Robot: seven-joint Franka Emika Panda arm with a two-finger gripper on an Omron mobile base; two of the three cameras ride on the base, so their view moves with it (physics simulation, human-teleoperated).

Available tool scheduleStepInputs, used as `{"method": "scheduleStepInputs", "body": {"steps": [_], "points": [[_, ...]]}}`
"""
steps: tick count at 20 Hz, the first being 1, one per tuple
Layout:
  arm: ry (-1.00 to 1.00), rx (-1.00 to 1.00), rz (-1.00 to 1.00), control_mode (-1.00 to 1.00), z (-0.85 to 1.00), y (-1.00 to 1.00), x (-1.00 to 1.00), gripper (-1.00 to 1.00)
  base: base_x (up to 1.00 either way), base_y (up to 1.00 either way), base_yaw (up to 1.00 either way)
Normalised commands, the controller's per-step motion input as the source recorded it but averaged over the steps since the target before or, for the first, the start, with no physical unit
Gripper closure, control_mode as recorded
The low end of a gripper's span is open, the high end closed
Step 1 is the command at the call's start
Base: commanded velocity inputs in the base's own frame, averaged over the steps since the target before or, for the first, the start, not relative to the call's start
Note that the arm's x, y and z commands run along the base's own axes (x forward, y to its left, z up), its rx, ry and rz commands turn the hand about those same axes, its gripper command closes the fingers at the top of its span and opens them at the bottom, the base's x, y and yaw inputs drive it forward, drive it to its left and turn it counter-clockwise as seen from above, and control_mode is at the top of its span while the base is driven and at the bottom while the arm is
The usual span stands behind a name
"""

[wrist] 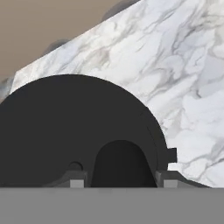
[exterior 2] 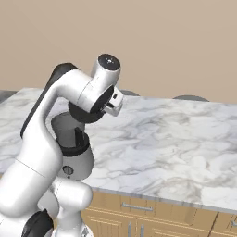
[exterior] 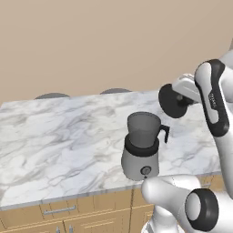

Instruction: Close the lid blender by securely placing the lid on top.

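The blender stands near the front edge of the marble counter, its smoky jar open at the top, the black handle to the right and the grey base with the knob facing me. It also appears behind my arm as the blender. My gripper is shut on the knob of the black round lid, which hangs tilted on edge, above and right of the jar's rim. In the hand view the lid looms large, and its knob sits between my fingertips of the gripper. The lid hangs off to the side of the jar.
The white-grey marble counter stretches left and back. Wooden drawers with metal handles run under its front edge. Two dark round stool tops peek over the far edge, against a beige wall.
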Motion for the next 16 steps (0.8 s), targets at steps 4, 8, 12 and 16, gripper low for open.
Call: {"method": "scheduleStepInputs", "body": {"steps": [4,8,12,16], "points": [[0.17,-0.08,0.13,-1.0,0.06,0.77,0.07,1.0,0.0,0.0,0.0],[0.25,-0.08,0.08,-1.0,0.0,0.57,0.08,1.0,0.0,0.0,0.0],[0.3,-0.07,0.06,-1.0,0.0,0.3,0.13,1.0,0.0,0.0,0.0],[0.34,-0.05,0.01,-1.0,0.0,0.12,0.24,1.0,0.0,0.0,0.0]]}}
